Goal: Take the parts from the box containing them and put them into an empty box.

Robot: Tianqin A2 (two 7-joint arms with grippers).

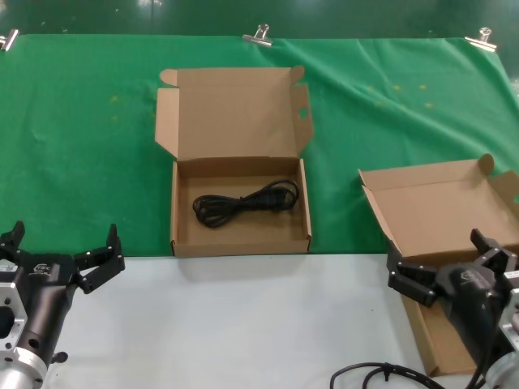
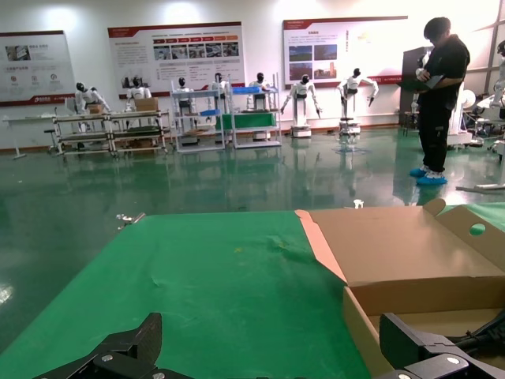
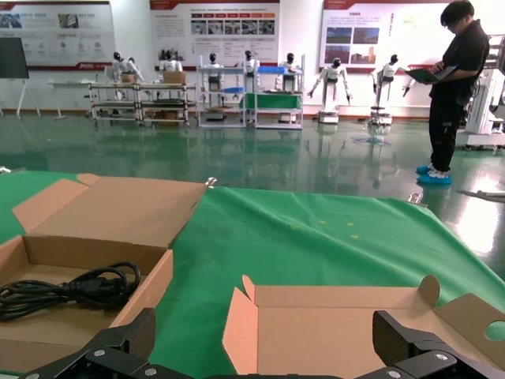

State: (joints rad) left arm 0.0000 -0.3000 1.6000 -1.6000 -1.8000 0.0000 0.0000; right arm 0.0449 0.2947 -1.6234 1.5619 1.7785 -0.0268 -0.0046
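A thin black coiled power cord (image 1: 246, 203) lies in the open brown cardboard box (image 1: 183, 235) at the table's middle; it also shows in the right wrist view (image 3: 71, 290). An empty open cardboard box (image 1: 442, 207) lies at the right, also in the right wrist view (image 3: 347, 335). My left gripper (image 1: 63, 243) is open and empty, low at the near left, left of the cord's box (image 2: 410, 260). My right gripper (image 1: 450, 263) is open and empty, over the near part of the empty box.
A green cloth (image 1: 81, 138) covers the far table, held by metal clips (image 1: 258, 35) at its back edge. The near strip of table (image 1: 243, 324) is white. My own thick black cable (image 1: 381, 373) loops at the near right. A person (image 3: 458, 87) stands far off.
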